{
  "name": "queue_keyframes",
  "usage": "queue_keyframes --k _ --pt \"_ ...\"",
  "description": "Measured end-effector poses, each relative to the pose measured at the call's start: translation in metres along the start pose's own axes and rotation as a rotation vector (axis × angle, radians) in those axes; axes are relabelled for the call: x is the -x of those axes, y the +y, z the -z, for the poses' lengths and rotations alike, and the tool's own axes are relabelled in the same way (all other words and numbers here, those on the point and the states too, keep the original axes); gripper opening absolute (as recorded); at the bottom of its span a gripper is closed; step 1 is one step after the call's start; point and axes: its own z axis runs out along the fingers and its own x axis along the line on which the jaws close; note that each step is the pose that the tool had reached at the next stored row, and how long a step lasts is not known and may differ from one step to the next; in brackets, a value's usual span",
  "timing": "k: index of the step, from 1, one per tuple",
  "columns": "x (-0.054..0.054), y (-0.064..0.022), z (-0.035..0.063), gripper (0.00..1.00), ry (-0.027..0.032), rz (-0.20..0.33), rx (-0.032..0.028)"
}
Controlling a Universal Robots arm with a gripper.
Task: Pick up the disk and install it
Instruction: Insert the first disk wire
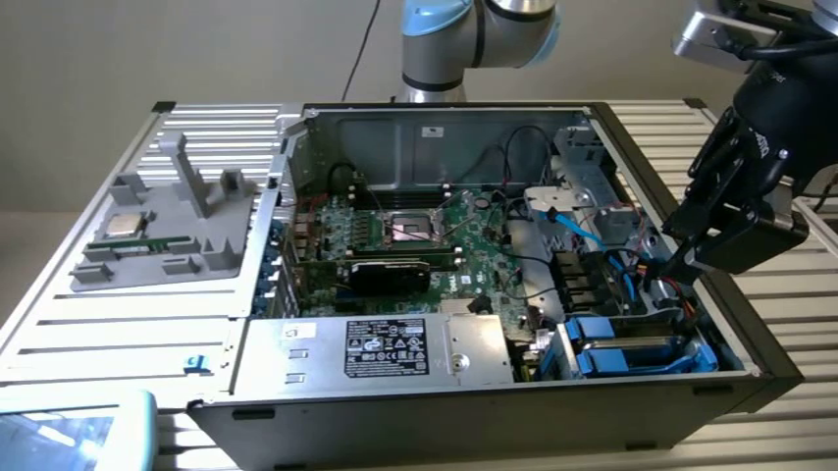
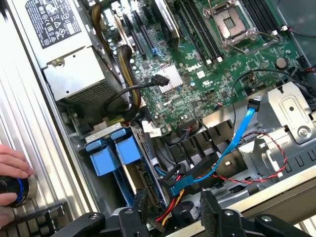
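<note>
Gripper [image 2: 175, 203] hung over the drive-bay corner of the open computer case [image 1: 772, 363], at the exterior view's right. Its fingers [image 2: 210, 207] were spread wide, with nothing held between them. Just beyond the fingertips the disk [image 2: 132, 160] stood on edge in its blue carrier inside the drive bay. A second blue carrier [image 2: 101, 159] sat just beside it, toward the case wall. A blue data cable [image 2: 237, 143] and twisted red-and-black wires [image 2: 266, 144] crossed the bay. Outside the case, a person's hand [image 2: 12, 165] rested on a black knob [image 2: 11, 191] on the ribbed table [image 1: 78, 324]. Farther in lay the silver power supply [image 2: 64, 44] with its black label, then the green motherboard [image 2: 197, 74] with an open CPU socket [image 2: 231, 22]. At the exterior view's left, a grey fixture [image 1: 171, 245] carried a CPU chip [image 1: 125, 226]. The arm [image 1: 458, 29] rose behind the case.
</note>
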Motion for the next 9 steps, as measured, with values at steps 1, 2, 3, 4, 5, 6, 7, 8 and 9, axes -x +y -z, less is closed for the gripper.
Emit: queue_keyframes --k 1,2,3,4,5,6,7,8,9 --pt "0.0000 0.0000 0.0000 0.55 0.0000 0.000 0.0000" --pt "0.0000 0.0000 0.0000 0.55 -0.0001 0.000 0.0000" --pt "0.0000 0.0000 0.0000 0.55 -0.0007 0.000 -0.0012" --pt "-0.0001 0.0003 0.0001 0.55 -0.0028 0.000 -0.0061" --pt "0.0000 0.0003 0.0000 0.55 -0.0036 0.006 -0.0088" --pt "-0.0001 0.0003 -0.0001 0.55 -0.0027 0.023 -0.0092" --pt "-0.0001 0.0003 -0.0001 0.55 -0.0023 0.040 -0.0090" --pt "-0.0001 0.0003 -0.0001 0.55 -0.0024 0.059 -0.0083" --pt "-0.0001 0.0004 -0.0001 0.55 -0.0025 0.076 -0.0077"
